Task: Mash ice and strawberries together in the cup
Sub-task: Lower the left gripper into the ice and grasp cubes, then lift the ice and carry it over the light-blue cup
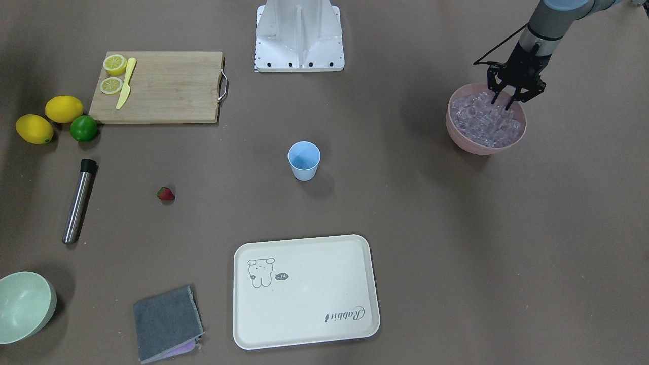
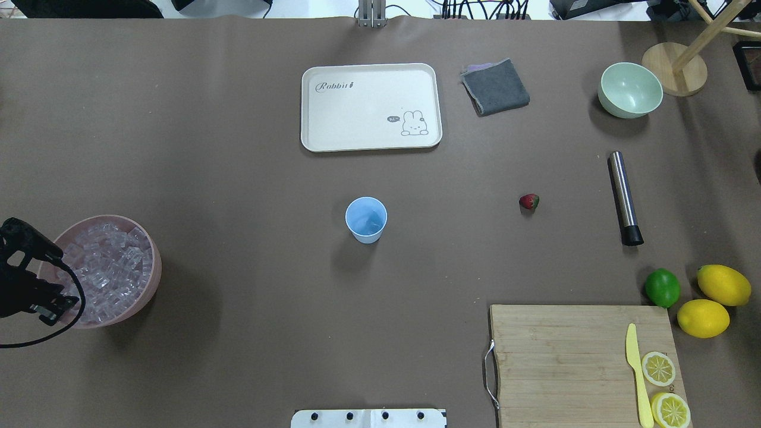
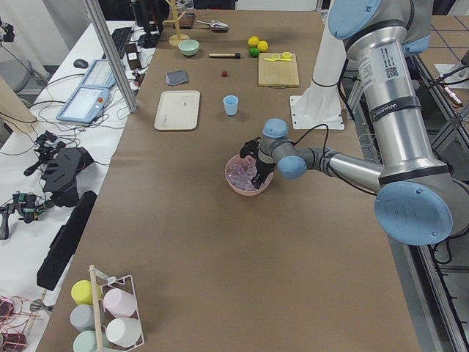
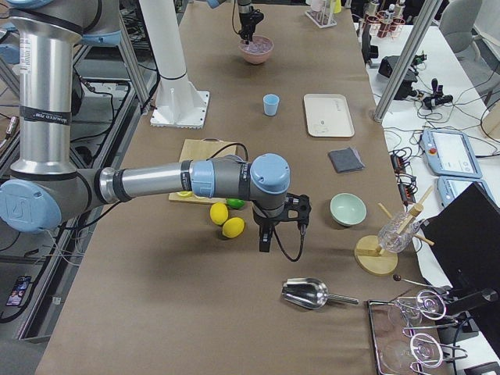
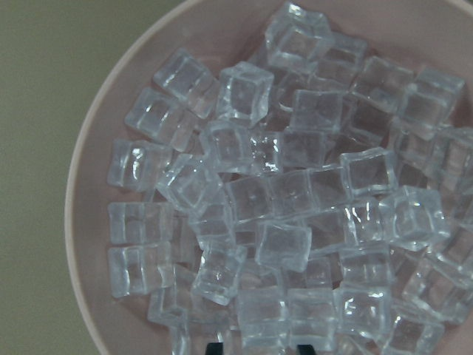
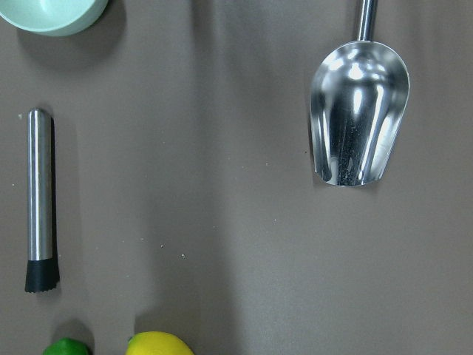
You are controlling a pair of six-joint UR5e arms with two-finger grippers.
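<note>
Far left in the overhead view: left pincer, spread and clamping nothing, tips dipped among the small clear ice cubes heaped in a round pink plastic bowl. Means ice straight below the tips, no sideways reach needed. Puts the small light blue plastic cup at about 3 o'clock from that bowl, well apart, upright. Places the little red strawberry at 3 o'clock beyond the cup, probably nearer the right pincer, which is wide open and empty. Reads "Rabbit" on the cream tray at 12 o'clock from the cup.
</note>
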